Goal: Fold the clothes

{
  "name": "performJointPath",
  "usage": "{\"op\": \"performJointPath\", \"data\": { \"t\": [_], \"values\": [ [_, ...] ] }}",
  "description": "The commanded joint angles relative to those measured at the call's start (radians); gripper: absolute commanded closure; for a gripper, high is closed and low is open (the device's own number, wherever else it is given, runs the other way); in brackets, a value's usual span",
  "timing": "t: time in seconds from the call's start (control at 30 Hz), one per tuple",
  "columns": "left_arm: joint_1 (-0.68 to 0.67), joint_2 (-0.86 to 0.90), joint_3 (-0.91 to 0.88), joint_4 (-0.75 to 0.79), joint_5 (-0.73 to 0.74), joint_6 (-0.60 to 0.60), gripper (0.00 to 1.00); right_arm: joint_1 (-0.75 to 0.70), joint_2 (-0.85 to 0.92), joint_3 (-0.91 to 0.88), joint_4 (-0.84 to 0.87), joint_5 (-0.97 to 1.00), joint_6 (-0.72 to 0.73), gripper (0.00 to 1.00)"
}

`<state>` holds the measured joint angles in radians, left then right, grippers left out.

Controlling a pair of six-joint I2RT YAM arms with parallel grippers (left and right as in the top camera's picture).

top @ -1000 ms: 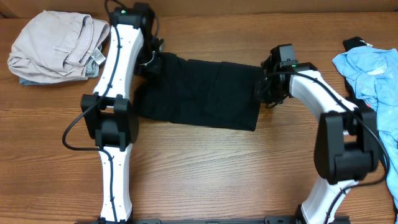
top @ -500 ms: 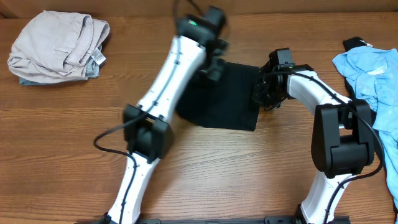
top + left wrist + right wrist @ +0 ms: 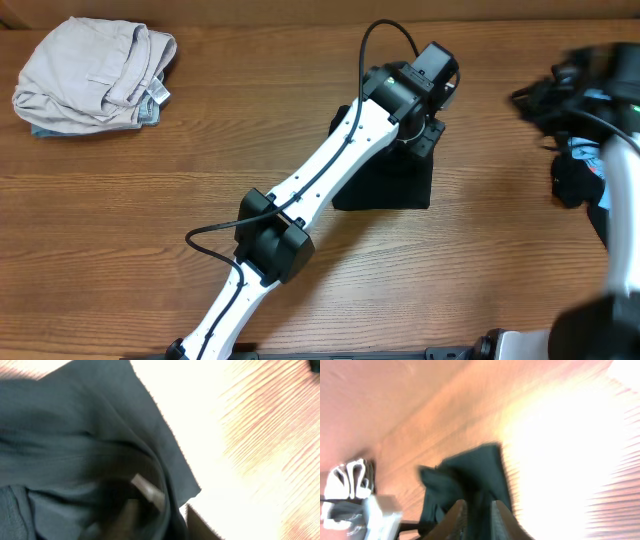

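The black shirt [image 3: 385,188] lies folded small in the middle of the table [image 3: 150,220] beneath the left gripper [image 3: 426,138], with the blurred right gripper [image 3: 479,515] off to the side; I cannot tell whether either pincer is open or closed, and the fold looks nearly done, so the next move calls for a clean release and smoothing.

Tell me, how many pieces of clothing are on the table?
At least 5: a beige one top left with a blue one under it, a black one in the middle under the left arm, a light blue one and a black one at the right edge, mostly hidden by the blurred right arm; more may hide there.
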<state>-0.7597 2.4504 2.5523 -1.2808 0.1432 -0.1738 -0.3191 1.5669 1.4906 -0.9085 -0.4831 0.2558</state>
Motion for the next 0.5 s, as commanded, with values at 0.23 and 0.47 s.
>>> {"op": "performJointPath", "data": {
  "t": [0.23,0.47],
  "values": [
    [0.006,-0.047,0.026,-0.095,-0.058,0.05,0.0,-0.128,-0.058,0.002,-0.102,-0.023,-0.098,0.66],
    [0.049,-0.027,-0.009,-0.238,0.146,0.208,0.0,-0.126,-0.055,0.002,-0.124,0.02,-0.127,0.61]
  ]
}}
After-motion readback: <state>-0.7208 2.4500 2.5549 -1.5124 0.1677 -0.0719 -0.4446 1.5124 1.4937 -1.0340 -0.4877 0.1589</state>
